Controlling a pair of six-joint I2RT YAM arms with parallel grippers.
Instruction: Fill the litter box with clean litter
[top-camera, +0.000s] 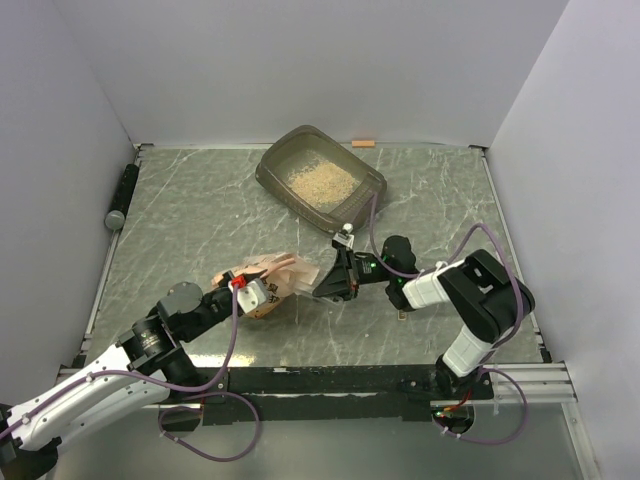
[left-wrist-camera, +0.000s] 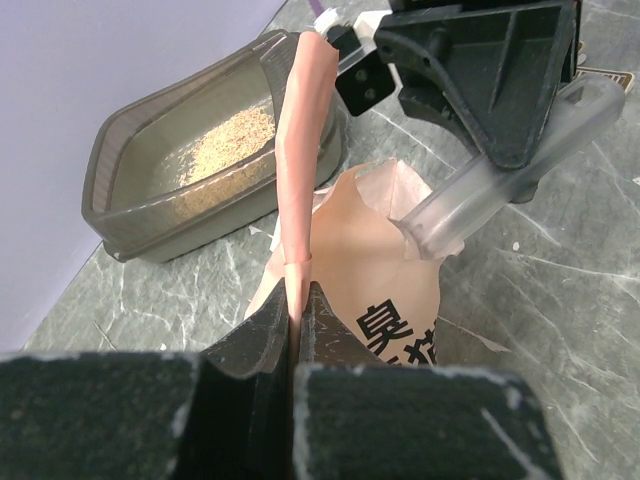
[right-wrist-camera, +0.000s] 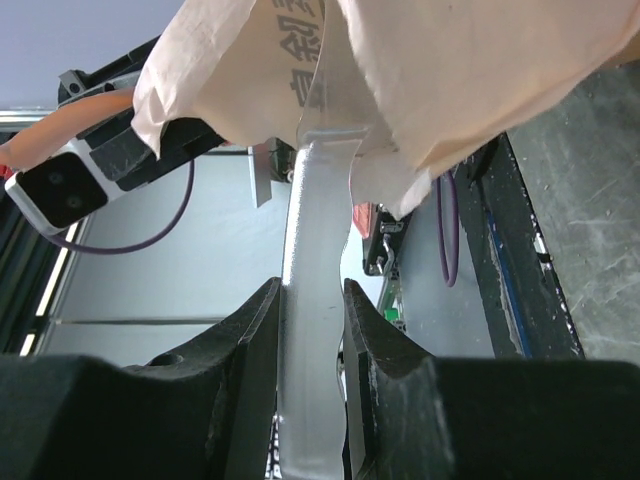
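Observation:
The grey-brown litter box (top-camera: 268, 176) stands at the back middle of the table with a patch of tan litter (top-camera: 318, 180) in it; it also shows in the left wrist view (left-wrist-camera: 150, 215), with its litter (left-wrist-camera: 225, 145). The pink litter bag (top-camera: 285, 274) lies between the arms with its mouth open. My left gripper (top-camera: 262, 295) is shut on the bag's edge (left-wrist-camera: 300, 150); its jaws (left-wrist-camera: 296, 305) pinch the fold. My right gripper (top-camera: 325, 285) is shut on the handle of a translucent white scoop (right-wrist-camera: 315, 230), whose head is inside the bag (right-wrist-camera: 450, 70) and hidden.
A black cylinder (top-camera: 122, 195) lies along the table's left edge. A small orange piece (top-camera: 362, 143) sits at the back wall behind the box. White walls close in three sides.

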